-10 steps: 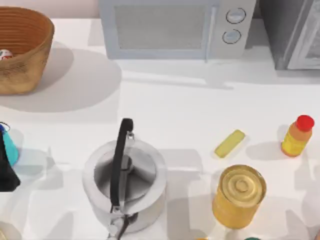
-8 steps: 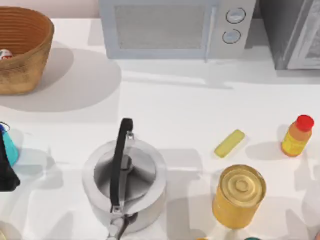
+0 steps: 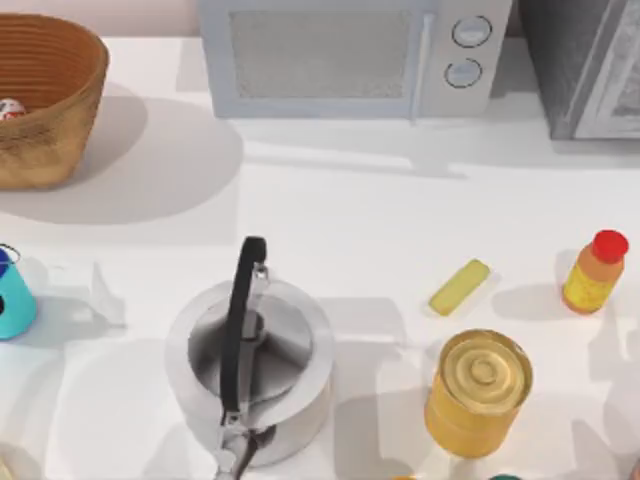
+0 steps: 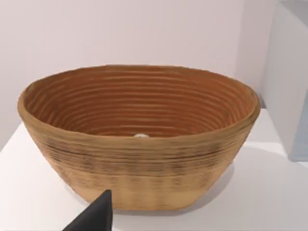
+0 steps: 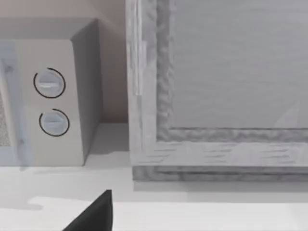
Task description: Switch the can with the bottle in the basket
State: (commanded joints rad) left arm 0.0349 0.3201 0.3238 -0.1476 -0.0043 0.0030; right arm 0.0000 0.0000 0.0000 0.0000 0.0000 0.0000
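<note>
Left gripper (image 4: 98,216): one dark fingertip at the left wrist view's bottom edge, facing the basket (image 4: 139,159); opening cannot be told. Top view: basket upper left, can (image 3: 10,108) inside; bottle (image 3: 594,272) at right edge, upright.

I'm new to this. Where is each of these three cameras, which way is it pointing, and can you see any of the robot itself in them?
Top view: above the table, looking down on the basket, kettle, bottle, microwave.
Left wrist view: on the left arm, facing the basket from the side; a dark fingertip of its gripper pokes in.
Right wrist view: on the right arm, facing the microwave's dials and a grey cabinet; a dark fingertip shows.
Shared: basket in top and left wrist views; microwave in top and right wrist views.
</note>
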